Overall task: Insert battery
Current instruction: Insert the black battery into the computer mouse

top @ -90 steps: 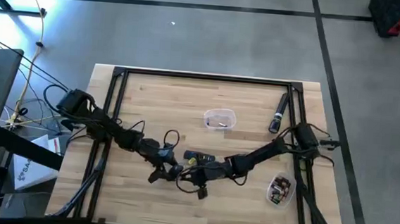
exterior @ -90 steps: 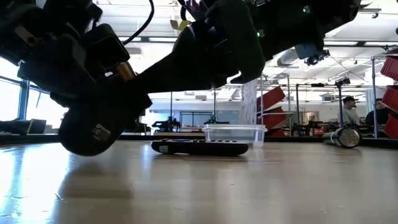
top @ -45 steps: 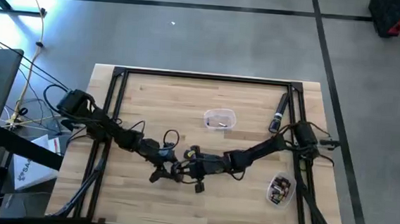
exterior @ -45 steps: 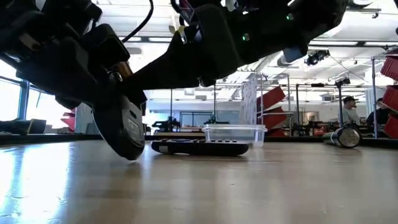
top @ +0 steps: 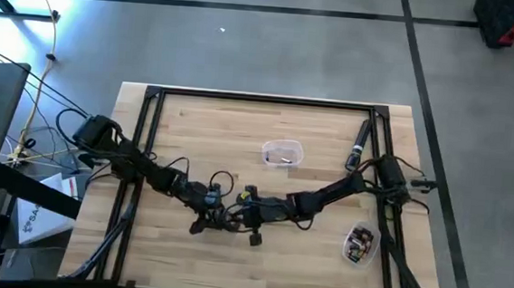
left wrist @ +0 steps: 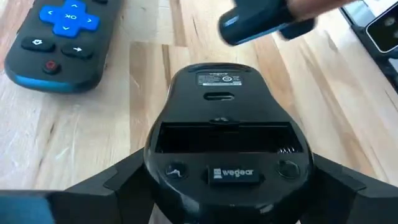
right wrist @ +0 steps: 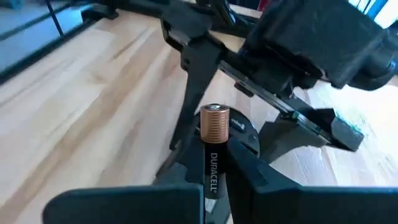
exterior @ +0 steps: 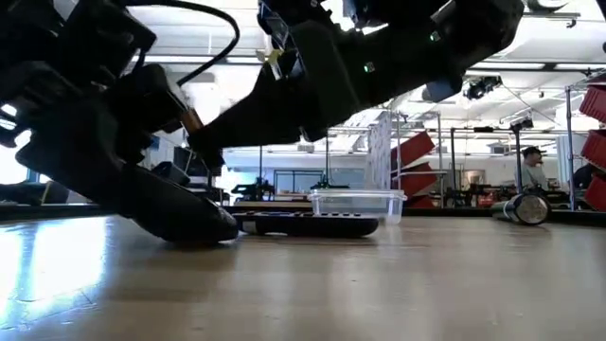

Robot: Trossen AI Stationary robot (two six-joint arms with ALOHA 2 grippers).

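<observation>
A black computer mouse (left wrist: 227,124) lies underside up, its battery bay (left wrist: 224,138) open and empty. My left gripper (left wrist: 227,186) is shut on it, left of the table's middle (top: 214,215). Just to the right, my right gripper (top: 236,217) is shut on a copper-and-black Duracell battery (right wrist: 213,143). The battery's black end points at the mouse and sits close above its far end. In the low view the mouse (exterior: 185,218) is down at the tabletop. My left gripper pinches the mouse by its two long sides (left wrist: 152,158), one finger on each, at the end nearest the wrist. The fingers run along the mouse, slanting down from the table's left. The mouse is underside up, low at the table; whether it rests there I cannot tell. My right gripper pinches the battery's black half (right wrist: 211,171) between its two fingers. The copper end (right wrist: 214,124) sticks out from between the fingertips. The fingers lie across the battery and come from the table's right. The battery is lifted clear of the table.
A black remote with blue buttons (left wrist: 59,37) lies just beyond the mouse. A clear lidded tub (top: 282,153) and a black flashlight (top: 359,144) are farther back. A tub of batteries (top: 359,243) stands near the right edge. Black frame rails (top: 149,127) border the table.
My right gripper was already by the mouse and has shifted only a little, toward the back. My left gripper has tipped down, and the mouse, first raised on edge, now lies low at the tabletop.
</observation>
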